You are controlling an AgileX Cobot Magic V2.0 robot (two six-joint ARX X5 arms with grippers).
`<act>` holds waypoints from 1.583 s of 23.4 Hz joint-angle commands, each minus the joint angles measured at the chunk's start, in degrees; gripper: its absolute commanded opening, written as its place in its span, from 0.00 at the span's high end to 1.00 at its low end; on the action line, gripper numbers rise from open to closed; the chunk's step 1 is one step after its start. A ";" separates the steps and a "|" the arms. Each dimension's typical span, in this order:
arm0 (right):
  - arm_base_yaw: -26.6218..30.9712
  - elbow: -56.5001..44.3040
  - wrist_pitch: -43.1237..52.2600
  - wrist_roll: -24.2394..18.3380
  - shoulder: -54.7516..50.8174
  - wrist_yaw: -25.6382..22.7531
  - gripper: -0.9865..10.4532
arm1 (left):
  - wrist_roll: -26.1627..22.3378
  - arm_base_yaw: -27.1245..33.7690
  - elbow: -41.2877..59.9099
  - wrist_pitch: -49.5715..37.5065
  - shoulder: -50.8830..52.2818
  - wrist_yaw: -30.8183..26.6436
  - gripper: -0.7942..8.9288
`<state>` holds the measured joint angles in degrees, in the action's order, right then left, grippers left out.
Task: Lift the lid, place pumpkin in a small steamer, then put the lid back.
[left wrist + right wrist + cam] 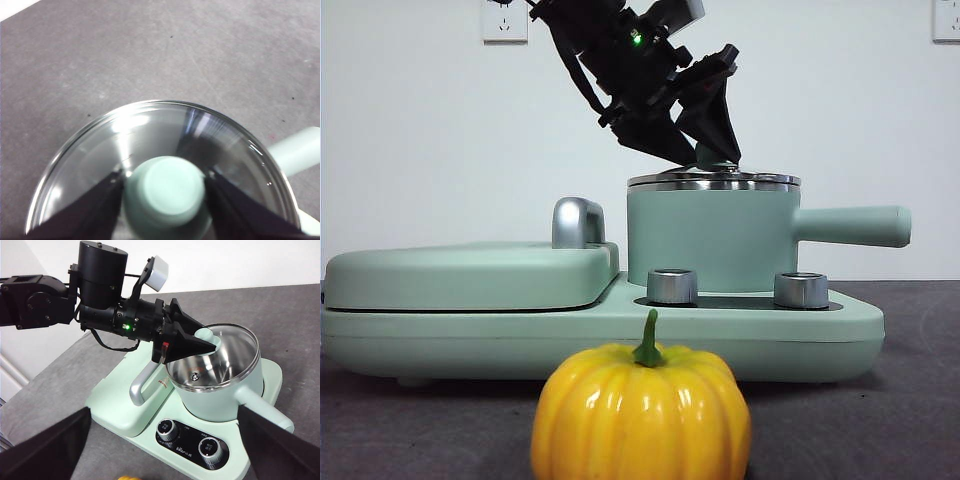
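Observation:
The glass lid (715,181) sits on the mint-green small steamer (710,240), whose long handle (850,225) points right. My left gripper (717,152) comes down from above and is closing on the lid's mint knob (165,192), with a jaw on each side. The right wrist view shows the same gripper at the lid (235,347) over the steamer (215,400). The yellow-orange pumpkin (640,415) stands on the table in front of the appliance, untouched. My right gripper (164,410) is open and empty, held high in front of the appliance.
The steamer stands on a wide mint-green appliance base (600,335) with two silver knobs (672,286) (801,290). A flat mint cover (470,275) with a chrome handle (577,222) lies to the steamer's left. Grey table all around, white wall behind.

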<state>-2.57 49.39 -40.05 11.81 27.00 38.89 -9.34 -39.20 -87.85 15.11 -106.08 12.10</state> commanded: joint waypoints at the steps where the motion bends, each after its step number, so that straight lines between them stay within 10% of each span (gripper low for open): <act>1: -0.02 0.94 0.33 -0.52 0.22 0.04 0.51 | -0.96 -0.57 -1.33 0.02 -1.22 -0.33 0.74; 6: -0.02 0.94 -0.31 -0.50 0.22 0.04 0.51 | -0.81 -0.57 -1.33 0.63 -1.22 -0.35 0.89; 20: -1.64 1.40 -4.11 1.70 4.31 0.37 0.51 | -0.37 0.42 -4.98 4.68 6.93 -0.35 0.90; 37: -37.51 2.32 -1.95 13.38 29.38 -16.68 0.53 | -0.68 14.78 -4.98 10.12 16.28 -0.31 0.90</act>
<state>-38.06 50.48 -42.54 22.72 54.48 23.16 -9.87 -24.67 -90.91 26.04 -89.49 11.79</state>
